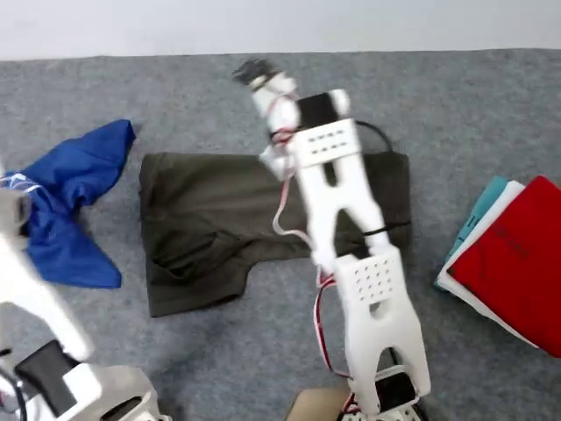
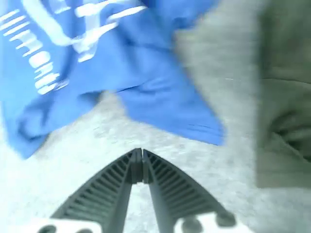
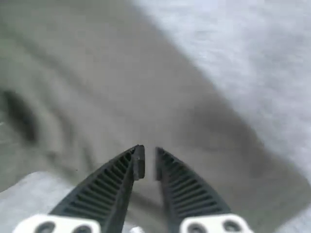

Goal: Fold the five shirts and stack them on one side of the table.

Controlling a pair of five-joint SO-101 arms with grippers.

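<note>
A grey, felt-like bench [image 1: 473,114] is seen, backed by a pale wall [image 1: 263,26]. At its right edge a folded stack [image 1: 478,263] is laid, with a red shirt [image 1: 517,254] on top and white and teal beneath. The olive shirt [image 1: 210,210] is spread mid-bench, and the blue shirt [image 1: 74,189] is crumpled at the left. The left jaws are pressed together on nothing, held over bare bench just short of the blue shirt. The right jaws — parted by a slit, nothing gripped — are held over the olive shirt's far edge.
</note>
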